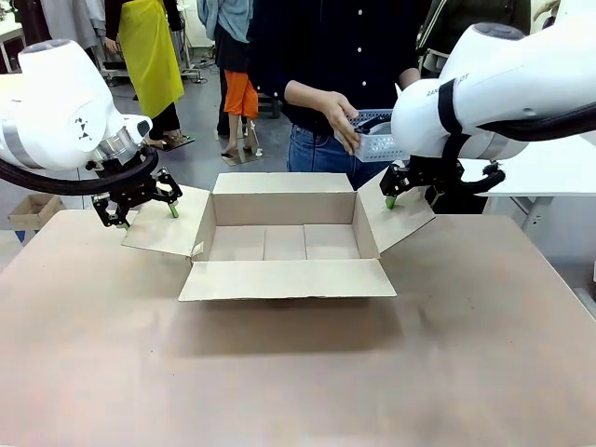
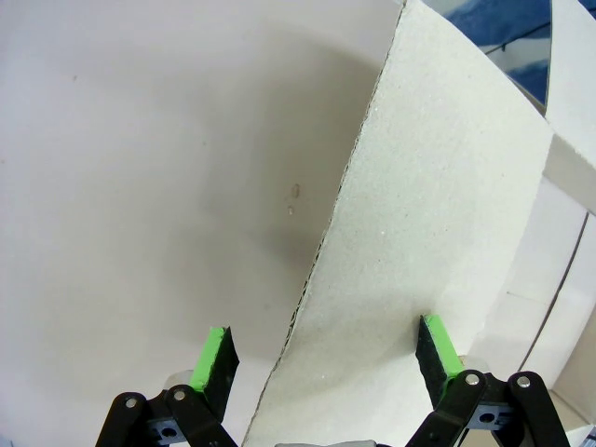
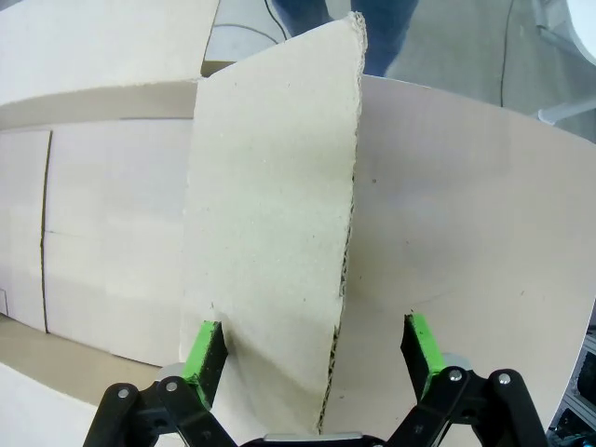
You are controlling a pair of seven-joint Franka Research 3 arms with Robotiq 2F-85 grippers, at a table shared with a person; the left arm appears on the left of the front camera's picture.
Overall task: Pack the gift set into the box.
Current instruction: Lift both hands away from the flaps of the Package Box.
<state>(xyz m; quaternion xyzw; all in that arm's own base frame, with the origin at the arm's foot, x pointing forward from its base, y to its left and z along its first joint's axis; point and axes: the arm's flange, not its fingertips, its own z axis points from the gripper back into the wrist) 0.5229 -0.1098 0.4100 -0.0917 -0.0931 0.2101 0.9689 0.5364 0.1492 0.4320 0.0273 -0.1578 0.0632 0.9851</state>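
Both grippers, left (image 1: 149,214) and right (image 1: 410,194), are spread open at the side flaps. The box (image 1: 284,242) sits open on the desk (image 1: 289,372) near its far edge, and a person's hand (image 1: 340,116) is by the white basket (image 1: 380,144).

Box (image 1: 284,278) was matt brown corrugated cardboard with rough cut edges, basket (image 1: 380,147) was perforated plastic, desk (image 1: 279,372) looked smooth, jeans (image 1: 321,156) were denim cloth

The basket's (image 1: 380,145) contents are too small to identify.
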